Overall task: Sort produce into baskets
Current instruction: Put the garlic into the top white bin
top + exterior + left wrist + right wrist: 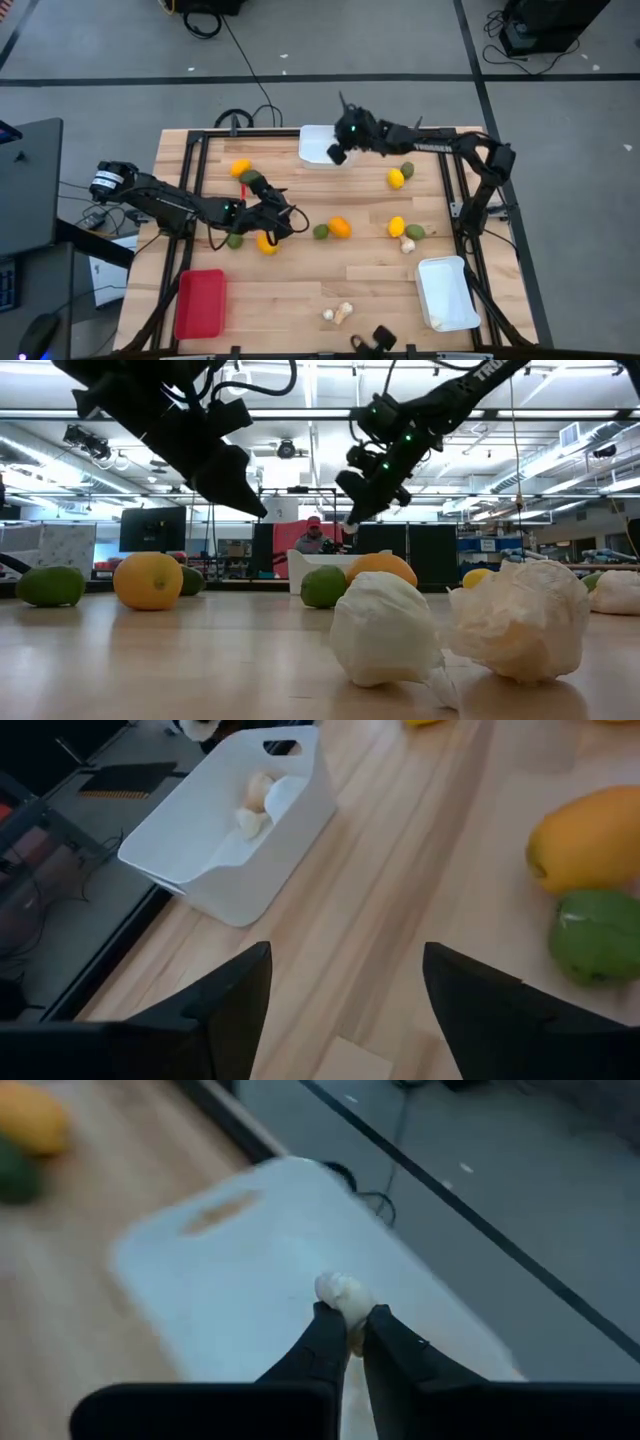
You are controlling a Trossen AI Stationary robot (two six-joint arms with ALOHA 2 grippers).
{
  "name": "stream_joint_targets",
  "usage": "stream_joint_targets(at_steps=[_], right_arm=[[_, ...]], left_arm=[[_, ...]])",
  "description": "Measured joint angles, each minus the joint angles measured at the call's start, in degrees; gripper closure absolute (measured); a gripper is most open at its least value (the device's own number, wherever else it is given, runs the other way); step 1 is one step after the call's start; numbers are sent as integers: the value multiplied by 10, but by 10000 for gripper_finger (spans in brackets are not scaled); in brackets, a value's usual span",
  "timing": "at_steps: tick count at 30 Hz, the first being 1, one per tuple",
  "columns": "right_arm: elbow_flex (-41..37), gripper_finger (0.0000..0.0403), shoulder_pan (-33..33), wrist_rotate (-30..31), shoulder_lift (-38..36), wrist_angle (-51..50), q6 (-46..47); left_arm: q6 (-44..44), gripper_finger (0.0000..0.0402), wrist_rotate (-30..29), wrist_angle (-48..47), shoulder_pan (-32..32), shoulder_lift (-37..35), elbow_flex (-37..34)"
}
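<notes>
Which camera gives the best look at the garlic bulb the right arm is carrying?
The right wrist view: the pale garlic bulb sits pinched at the tips of the right tool, above the white basket. The high view shows only the arm over that basket, the bulb hidden. The low view shows the arm raised; the left wrist view misses it.

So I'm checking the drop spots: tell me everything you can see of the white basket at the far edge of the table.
The white basket is a shallow rectangular tray with rounded corners and a slot handle in its end wall, plastic by its look. It sits flat at the table's far edge. The right gripper hangs over it, shut on a pale garlic bulb. From this side pale garlic pieces show inside it. No fruit touches it.
</notes>
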Motion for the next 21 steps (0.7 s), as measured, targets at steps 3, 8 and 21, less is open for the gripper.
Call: stream_joint_targets(at_steps=[3,8,21], right_arm=[[0,361,-32,-67,0,-42,-2],[-23,356,-52,-108,2,-38,-19],[-22,225,-31,-72,-1,-36,-89]], left_arm=[[0,136,1,9,0,0,-2],[0,136,2,11,0,0,-2],[9,136,2,46,7,0,-2]])
